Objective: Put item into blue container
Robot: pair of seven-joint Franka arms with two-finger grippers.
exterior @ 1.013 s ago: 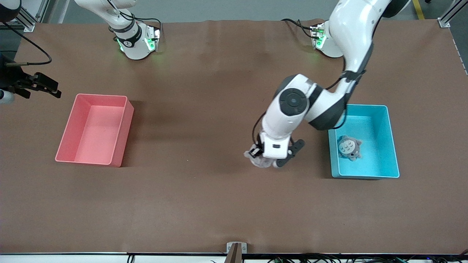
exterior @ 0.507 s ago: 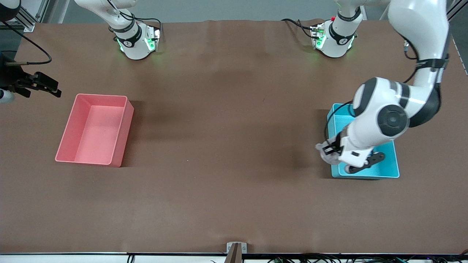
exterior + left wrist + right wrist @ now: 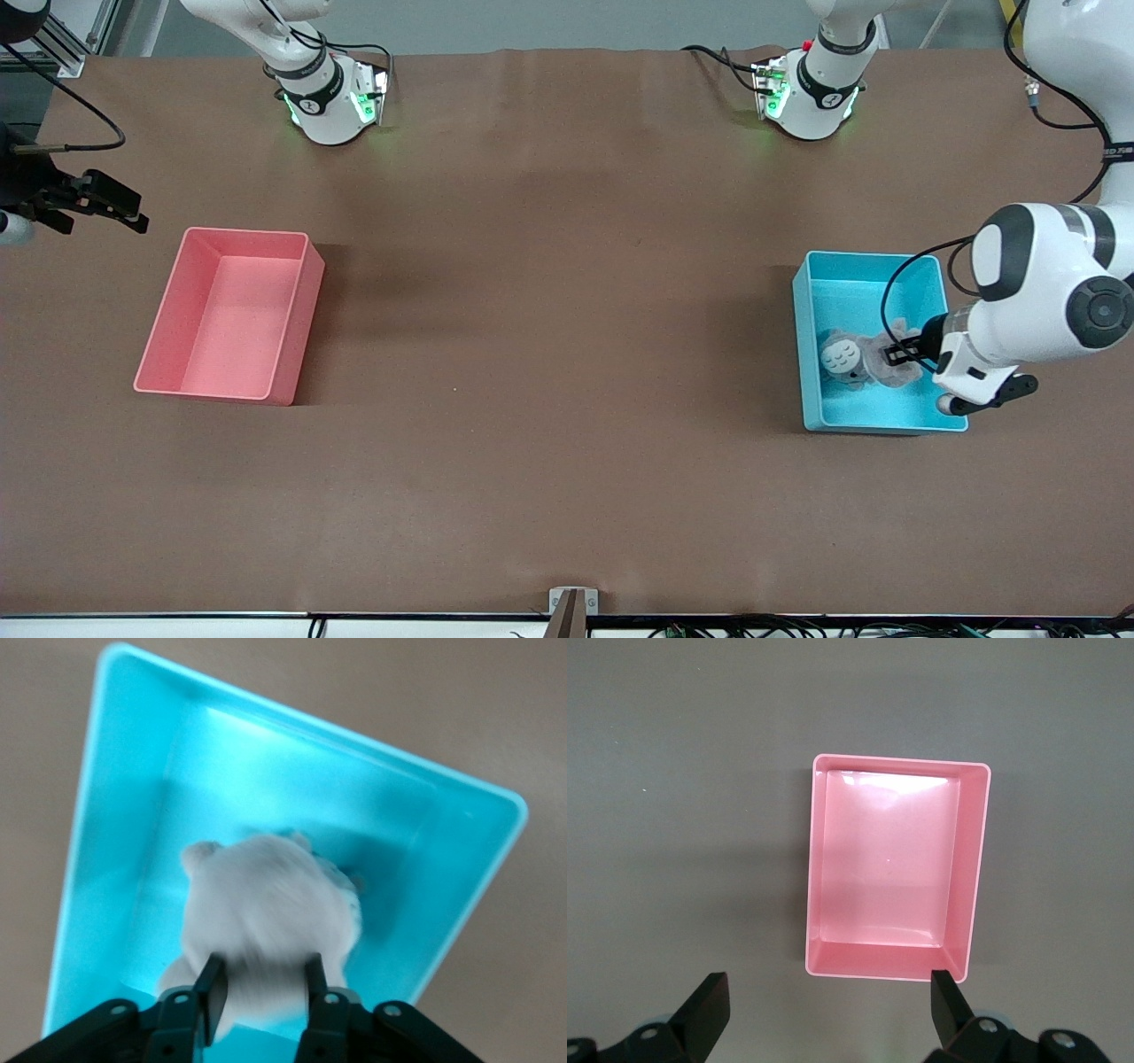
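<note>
The light cyan-blue container [image 3: 871, 259] stands at the left arm's end of the table. A grey plush toy with a white spotted belly [image 3: 840, 355] lies inside it. My left gripper [image 3: 897, 354] hangs over the container, opening to let go of a second pale grey plush toy [image 3: 897, 368]. In the left wrist view that plush [image 3: 266, 908] is coming free from the two opening black fingers [image 3: 213, 988] of the left gripper [image 3: 263, 988], above the container's floor [image 3: 133, 815], and hides most of the toy below. My right gripper [image 3: 828, 1001] waits open over bare table near the pink bin.
A pink bin [image 3: 226, 315] of the same shape stands at the right arm's end of the table, with nothing in it [image 3: 886, 859]. The right gripper [image 3: 106, 208] hovers beside it at the table's edge. Brown tabletop [image 3: 549, 354] lies between the two bins.
The left arm has swung from the middle of the table to above the blue container, carrying the plush with it. The right arm has stayed put.
</note>
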